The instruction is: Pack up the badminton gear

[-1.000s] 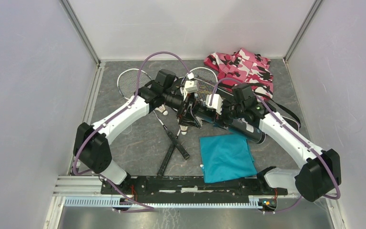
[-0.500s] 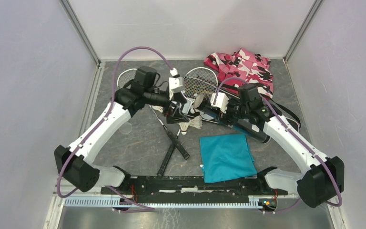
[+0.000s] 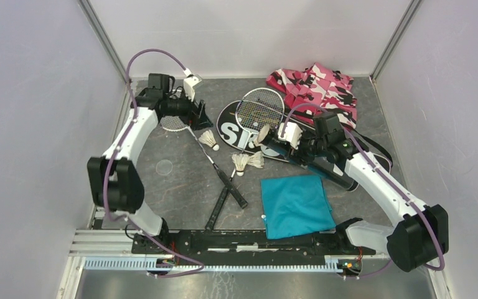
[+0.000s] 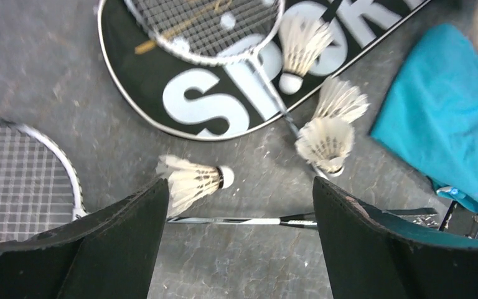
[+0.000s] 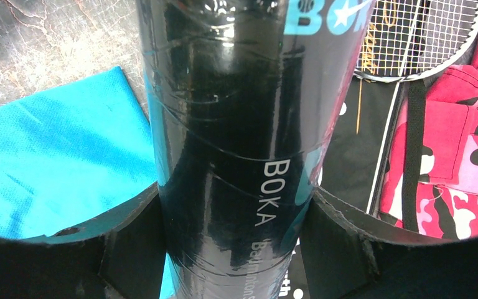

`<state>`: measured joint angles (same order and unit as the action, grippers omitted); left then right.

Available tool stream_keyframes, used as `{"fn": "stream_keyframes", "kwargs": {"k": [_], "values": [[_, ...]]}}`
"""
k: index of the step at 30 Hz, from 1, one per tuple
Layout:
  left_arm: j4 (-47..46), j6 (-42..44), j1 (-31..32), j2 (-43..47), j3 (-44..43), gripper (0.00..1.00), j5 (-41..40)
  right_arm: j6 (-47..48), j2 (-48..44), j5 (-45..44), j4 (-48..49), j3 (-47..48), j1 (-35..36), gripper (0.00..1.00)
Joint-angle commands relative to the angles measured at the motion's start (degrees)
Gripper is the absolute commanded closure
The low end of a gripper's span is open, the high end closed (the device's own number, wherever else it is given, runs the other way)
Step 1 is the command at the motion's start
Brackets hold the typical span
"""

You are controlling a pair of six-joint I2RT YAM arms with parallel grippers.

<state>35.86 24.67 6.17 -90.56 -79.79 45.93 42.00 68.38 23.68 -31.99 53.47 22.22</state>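
Note:
My right gripper (image 3: 278,146) is shut on the long black tube (image 5: 236,156), which lies slanted over the black SPORT bag (image 3: 229,128). A white shuttlecock (image 3: 262,132) sits at the tube's left end. My left gripper (image 3: 198,116) is open and empty at the back left, above a shuttlecock (image 4: 193,180) and a racquet shaft (image 4: 243,220). One racquet head (image 3: 260,107) lies on the bag. The other racquet head (image 4: 12,180) is partly under my left arm. Two more shuttlecocks (image 3: 248,162) lie mid-table. The black handles (image 3: 227,190) cross there.
The teal cloth (image 3: 295,205) lies front right, in front of the tube. The pink-black camouflage fabric (image 3: 320,87) is at the back right. A small clear disc (image 3: 164,167) lies on the left. Walls close in on three sides.
My left arm has swung from the centre, near the tube's mouth, out to the back left, with its gripper open. My right gripper stays shut on the tube, nearly still.

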Motion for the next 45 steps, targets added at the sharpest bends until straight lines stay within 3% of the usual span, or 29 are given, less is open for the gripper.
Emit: {"fn": "stream_keyframes", "kwargs": {"k": [1, 11, 19, 22, 26, 32, 45], "values": [[5.2, 4.1, -0.7, -7.9, -5.5, 0.11, -3.9, 0.7, -0.9, 0.9, 1.1, -0.4, -0.1, 0.72], [9.3, 7.6, -0.7, -24.1, -15.0, 0.22, -11.1, 0.5, -1.2, 1.4, 1.1, -2.2, -0.1, 0.71], [16.6, 10.9, -0.7, -31.1, -19.0, 0.39, -8.4, 0.5, -1.6, 1.3, 1.4, -3.2, -0.1, 0.71], [18.2, 11.5, -0.7, -31.9, -18.9, 0.48, -5.6, 0.4, -1.4, 1.3, 1.7, -3.2, 0.0, 0.71], [20.0, 11.8, -0.7, -32.4, -18.9, 0.68, -1.8, 0.4, -1.2, 1.1, 1.6, -2.8, -0.1, 0.71], [21.6, 12.4, -0.7, -29.5, -18.5, 0.97, 2.0, 0.7, -1.1, -0.4, 1.3, -2.0, -0.1, 0.71], [21.1, 9.6, -0.4, -8.4, -12.0, 0.98, 17.2, 1.8, 2.7, 0.5, 1.6, 2.3, 0.4, 0.71]]}}
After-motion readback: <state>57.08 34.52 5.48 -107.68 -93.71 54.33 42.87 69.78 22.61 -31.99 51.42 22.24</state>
